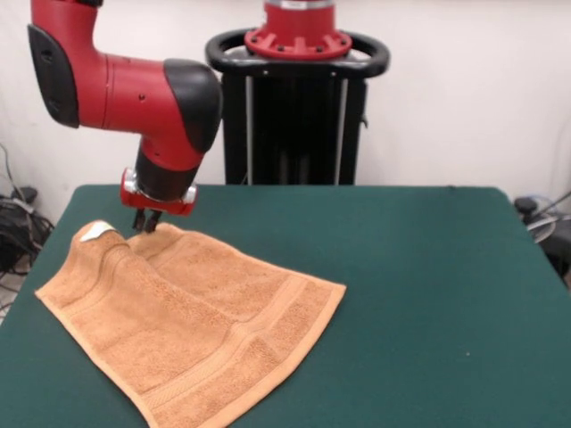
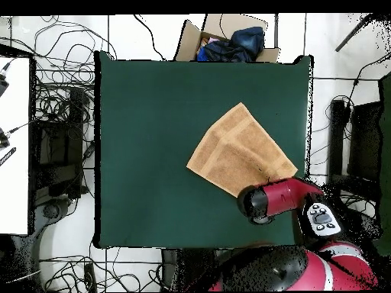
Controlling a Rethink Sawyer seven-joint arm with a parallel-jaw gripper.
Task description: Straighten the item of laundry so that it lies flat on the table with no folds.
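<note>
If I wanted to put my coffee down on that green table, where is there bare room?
Most of the table is bare: the wide green stretch beside the towel, out to the far edge. It is crowded only at the towel's corner under the gripper, where the red arm overhangs the table's edge.

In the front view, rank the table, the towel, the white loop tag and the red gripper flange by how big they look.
Largest to smallest, as seen in the front view:
1. table
2. towel
3. red gripper flange
4. white loop tag
The towel lies nearer the camera than the flange, but the gap in size is plain anyway.
</note>
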